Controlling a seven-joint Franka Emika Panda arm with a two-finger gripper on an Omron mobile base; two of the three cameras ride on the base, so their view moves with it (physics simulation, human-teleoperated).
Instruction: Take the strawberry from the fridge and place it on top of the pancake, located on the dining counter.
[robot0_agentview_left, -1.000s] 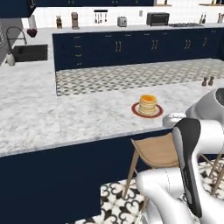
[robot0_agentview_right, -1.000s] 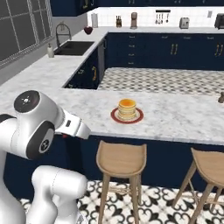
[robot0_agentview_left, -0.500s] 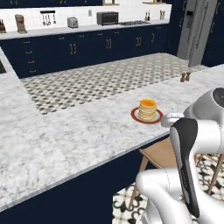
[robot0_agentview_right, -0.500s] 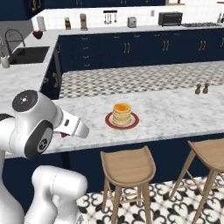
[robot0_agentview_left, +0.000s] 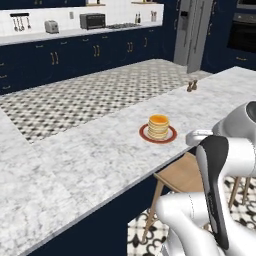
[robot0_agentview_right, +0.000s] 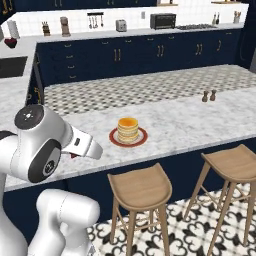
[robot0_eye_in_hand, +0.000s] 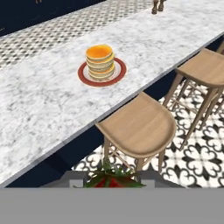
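We noted the hand (robot0_eye_in_hand: 113, 181) clamped shut on the strawberry (robot0_eye_in_hand: 112, 179), short of the counter (robot0_eye_in_hand: 48, 113). Advice: carry it squarely over the pancake (robot0_eye_in_hand: 100, 61), lower until touching, then release gently.

Navy cabinets (robot0_agentview_right: 150, 52) with gold handles line the white-tiled back wall (robot0_agentview_right: 135, 12). The floor (robot0_agentview_left: 90, 95) is black-and-white patterned tile. Two wooden stools (robot0_agentview_right: 141, 187) stand by the marbled bench (robot0_agentview_right: 200, 120). A toaster (robot0_agentview_right: 120, 25) and a microwave (robot0_agentview_right: 162, 20) sit on the far worktop.
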